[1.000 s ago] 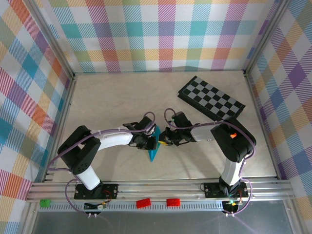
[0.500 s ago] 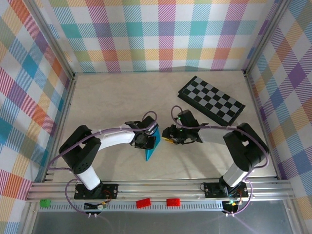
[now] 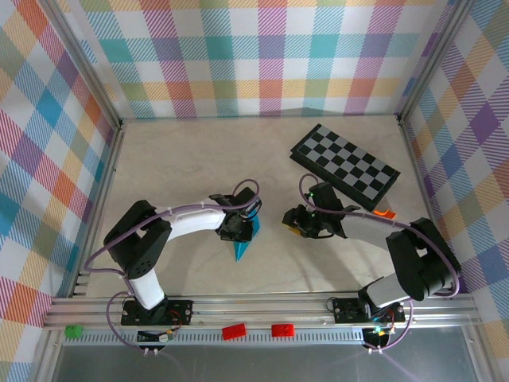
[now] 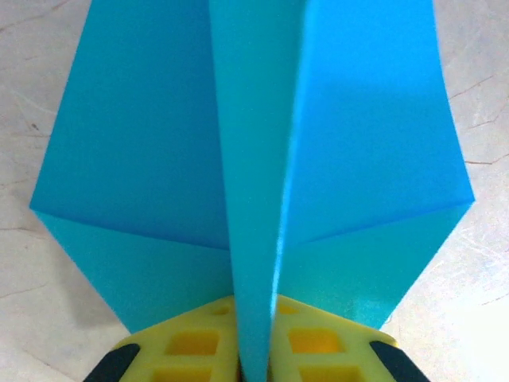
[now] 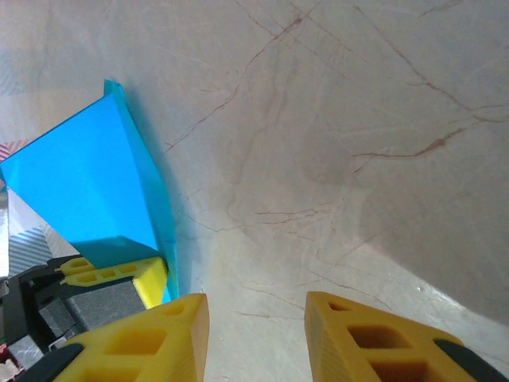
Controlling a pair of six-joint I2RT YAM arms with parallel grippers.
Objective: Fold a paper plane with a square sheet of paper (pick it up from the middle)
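My left gripper (image 4: 254,356) is clamped narrow on the paper plane (image 4: 151,143). Its yellow fingers (image 4: 191,350) press the raised centre fold from both sides, and the two wings spread out flat beyond them over the table (image 4: 32,87). From above, the left gripper (image 3: 240,226) sits over the plane (image 3: 241,249), and the blue paper pokes out toward the near edge, ending in a point.

My right gripper (image 5: 254,322) stands partly open with nothing between its fingers (image 5: 151,334), over bare table (image 5: 334,119). The plane (image 5: 79,191) lies off to one side of it, not touching. In the top view the right gripper (image 3: 297,224) is near the plane on its right, with a gap between them. The checkered board (image 3: 344,165) lies well beyond, toward the far right.
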